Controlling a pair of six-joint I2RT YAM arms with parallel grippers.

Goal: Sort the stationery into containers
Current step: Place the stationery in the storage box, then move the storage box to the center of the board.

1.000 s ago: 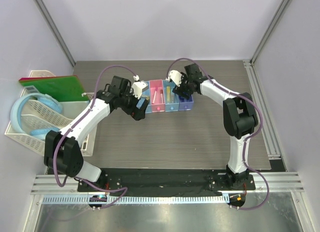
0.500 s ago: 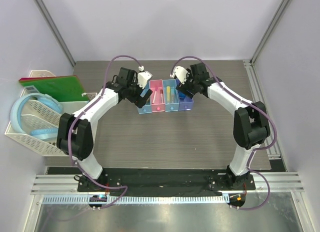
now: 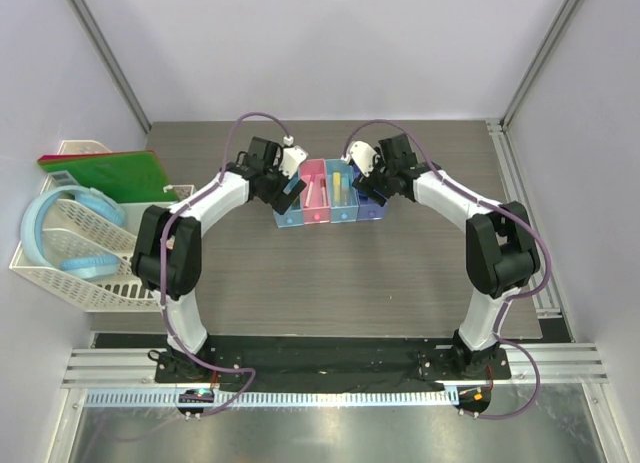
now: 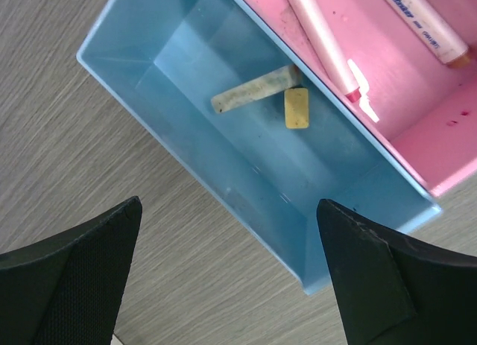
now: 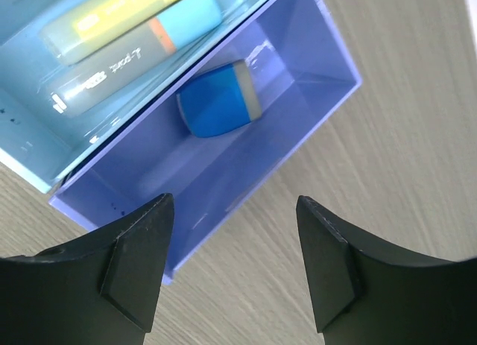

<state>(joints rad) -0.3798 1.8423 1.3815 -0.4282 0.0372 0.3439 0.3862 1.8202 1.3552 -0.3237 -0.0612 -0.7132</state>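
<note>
The four joined bins stand mid-table: light blue [image 3: 288,217], pink [image 3: 314,198], light blue [image 3: 341,201], purple [image 3: 373,212]. My left gripper [image 4: 231,274] is open and empty, hovering over the near corner of the left blue bin [image 4: 171,84]. That bin holds two tan pieces [image 4: 253,89] [image 4: 297,108]. Two white pens [image 4: 320,43] lie in the pink bin [image 4: 402,99]. My right gripper [image 5: 235,263] is open and empty above the purple bin [image 5: 298,77], which holds the blue block [image 5: 220,100]. The yellow stick [image 5: 119,10] and pale blue tube [image 5: 134,58] lie in the neighbouring blue bin.
A white lattice basket [image 3: 90,268] stands at the left edge, with a big blue hoop [image 3: 55,223] in it and a green board [image 3: 105,173] behind. A metal rail [image 3: 525,223] runs along the table's right side.
My left gripper has moved away from me, from beside the left bin's near end to over it. My right gripper has risen slightly, over the purple bin.
</note>
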